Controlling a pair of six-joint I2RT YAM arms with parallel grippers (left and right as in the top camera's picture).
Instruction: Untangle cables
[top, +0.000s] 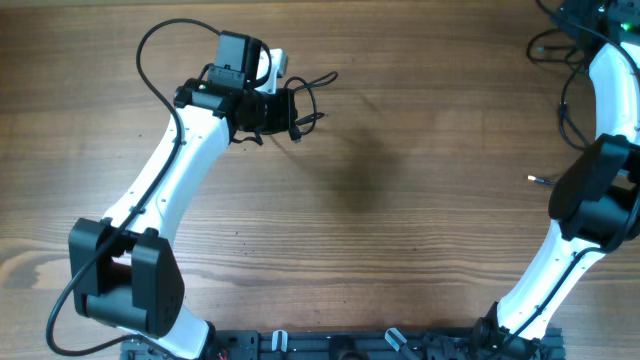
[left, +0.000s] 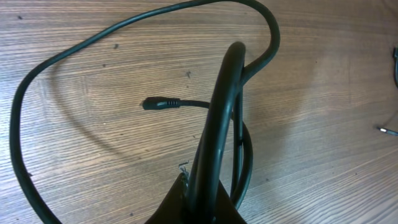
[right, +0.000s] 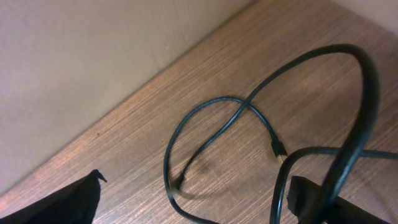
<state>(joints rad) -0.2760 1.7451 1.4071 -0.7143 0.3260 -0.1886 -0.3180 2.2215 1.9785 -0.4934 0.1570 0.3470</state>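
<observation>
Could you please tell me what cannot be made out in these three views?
- Overhead: the right end effector is cut off by the top edge.
- Overhead: the crossings of the cables are too small, and partly under the left end effector.
- Left wrist: the loop runs off the bottom-left edge, and the near strand covers the cord behind the plug.
- Overhead: the cord of the pale tip vanishes behind the right arm.

Left arm (top: 175, 165): base 7 o'clock, stretched to 11 o'clock; left gripper (left: 189, 190) closed tight. Right arm (top: 565, 255): base 5 o'clock, elbow bent, reaching 1 o'clock; right gripper (right: 198, 180) spread wide.
</observation>
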